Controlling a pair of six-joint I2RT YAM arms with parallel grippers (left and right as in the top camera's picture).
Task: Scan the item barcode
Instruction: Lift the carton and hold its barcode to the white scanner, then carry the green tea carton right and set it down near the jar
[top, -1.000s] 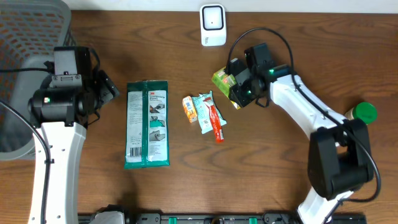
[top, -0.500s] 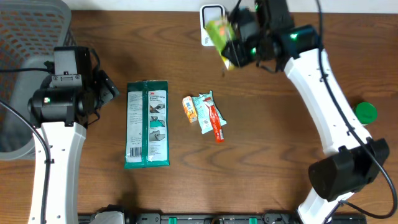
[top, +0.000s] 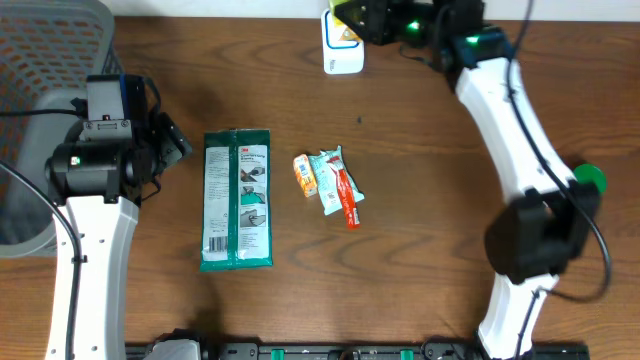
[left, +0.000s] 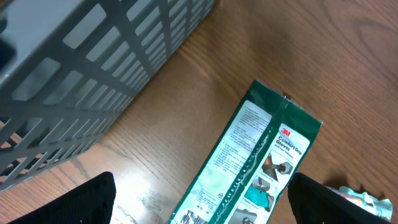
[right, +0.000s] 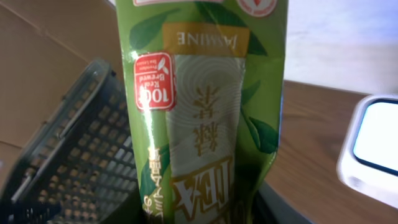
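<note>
Overhead: scanner (top: 343, 45) at surface (top: 430, 200) edge, free room rightward. Right end effector (top: 358, 18) over it, gripping tea pack (right: 205, 93); left end effector (top: 175, 140) far left, spread wide, empty.

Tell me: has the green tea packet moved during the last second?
Yes. The tea packet moved away from the small snacks, up to the white scanner.

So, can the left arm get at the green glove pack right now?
Probably yes. The left hand is open beside the glove pack, nothing lies on it, and the small packets sit apart on its far side.
</note>
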